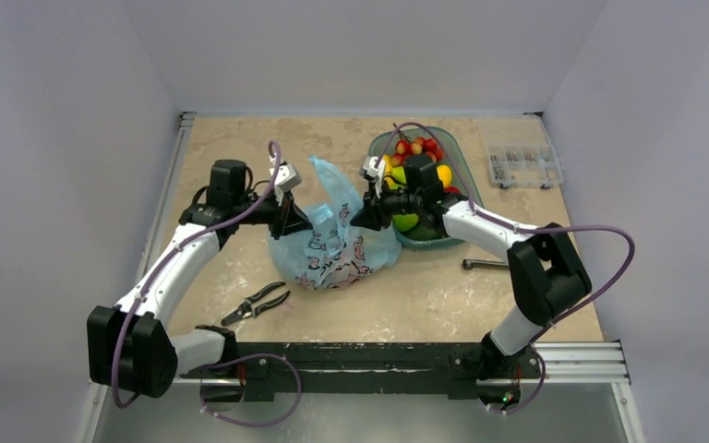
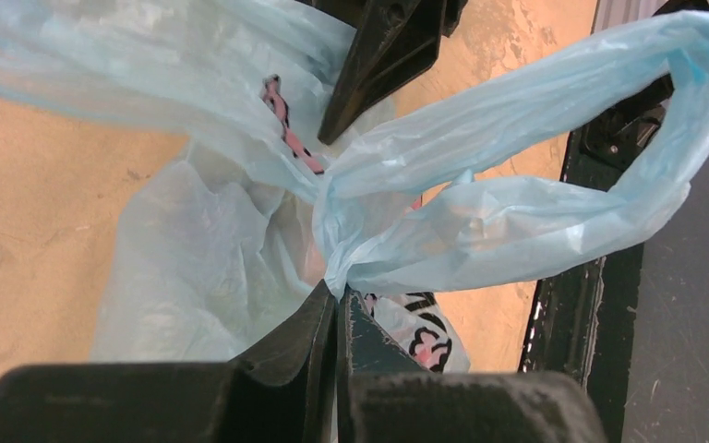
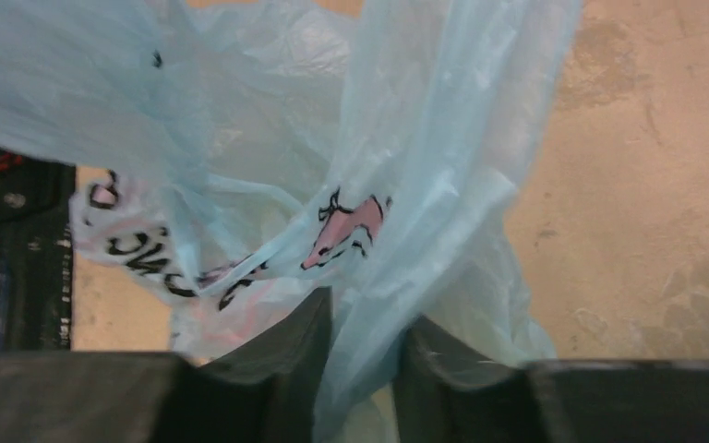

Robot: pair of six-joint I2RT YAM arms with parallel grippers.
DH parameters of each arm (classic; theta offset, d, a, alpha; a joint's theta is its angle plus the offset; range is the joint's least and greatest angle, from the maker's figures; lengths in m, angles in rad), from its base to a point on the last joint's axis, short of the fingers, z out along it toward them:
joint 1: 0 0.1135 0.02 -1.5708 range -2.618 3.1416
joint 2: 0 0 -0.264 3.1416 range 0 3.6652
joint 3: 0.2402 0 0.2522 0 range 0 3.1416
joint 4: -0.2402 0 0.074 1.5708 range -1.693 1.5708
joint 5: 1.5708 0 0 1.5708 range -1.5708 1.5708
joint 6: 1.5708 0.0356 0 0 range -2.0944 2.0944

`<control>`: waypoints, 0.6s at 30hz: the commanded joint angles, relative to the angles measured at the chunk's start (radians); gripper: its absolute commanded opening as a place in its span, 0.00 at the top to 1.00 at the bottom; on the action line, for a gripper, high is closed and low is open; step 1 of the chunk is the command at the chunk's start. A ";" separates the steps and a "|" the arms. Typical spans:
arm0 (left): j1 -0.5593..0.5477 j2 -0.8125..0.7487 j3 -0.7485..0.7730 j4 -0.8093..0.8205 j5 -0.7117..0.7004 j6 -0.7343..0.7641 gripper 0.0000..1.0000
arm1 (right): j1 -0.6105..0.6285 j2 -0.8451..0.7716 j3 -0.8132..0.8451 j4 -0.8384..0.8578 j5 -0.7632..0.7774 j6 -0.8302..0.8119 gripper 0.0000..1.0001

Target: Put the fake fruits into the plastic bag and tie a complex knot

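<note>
Locate the plastic bag point(image 1: 332, 245) at the middle of the table point(image 1: 230, 127), standing slumped between the two grippers. Its film is thin, crinkled and light blue, with dark and pink print on the lower body. In the left wrist view, one handle forms a long loop point(image 2: 554, 175) that runs out from a bunched twist point(image 2: 328, 198). Treat this twist as the beginning of the knot, not as a finished one.

Note that the left gripper point(image 2: 337, 295) is closed, pinching the film just below the twist. The right gripper point(image 3: 365, 323) has its jaws set partly apart with a band of film running between them. You cannot tell from these views whether it clamps that band or only surrounds it.

Judge the step in hand as handle work for tying. Before you pull, confirm that the right gripper has a firm pinch. Then draw the handles apart evenly, since thin film may slip or tear.

Observe that many fake fruits point(image 1: 420, 161) lie in the teal dish point(image 1: 469, 185), just beside the bag. The bag's contents cannot be made out.

Pliers point(image 1: 257, 303) lie in front of the bag.
</note>
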 commanded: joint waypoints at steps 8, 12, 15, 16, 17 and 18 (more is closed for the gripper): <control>-0.163 0.133 0.206 -0.162 -0.274 0.076 1.00 | 0.002 -0.060 0.045 0.054 -0.164 0.031 0.98; -0.169 0.152 0.225 -0.150 -0.291 0.058 1.00 | 0.002 -0.068 0.047 -0.012 -0.198 -0.043 0.64; -0.179 0.159 0.234 -0.142 -0.301 0.048 1.00 | 0.003 -0.064 0.062 -0.045 -0.235 -0.076 0.41; -0.186 0.162 0.239 -0.145 -0.314 0.047 1.00 | 0.004 -0.065 0.067 -0.046 -0.242 -0.077 0.34; -0.192 0.163 0.242 -0.144 -0.326 0.042 1.00 | 0.003 -0.068 0.069 -0.038 -0.246 -0.072 0.29; -0.198 0.164 0.242 -0.137 -0.337 0.032 1.00 | 0.004 -0.070 0.070 -0.022 -0.250 -0.055 0.24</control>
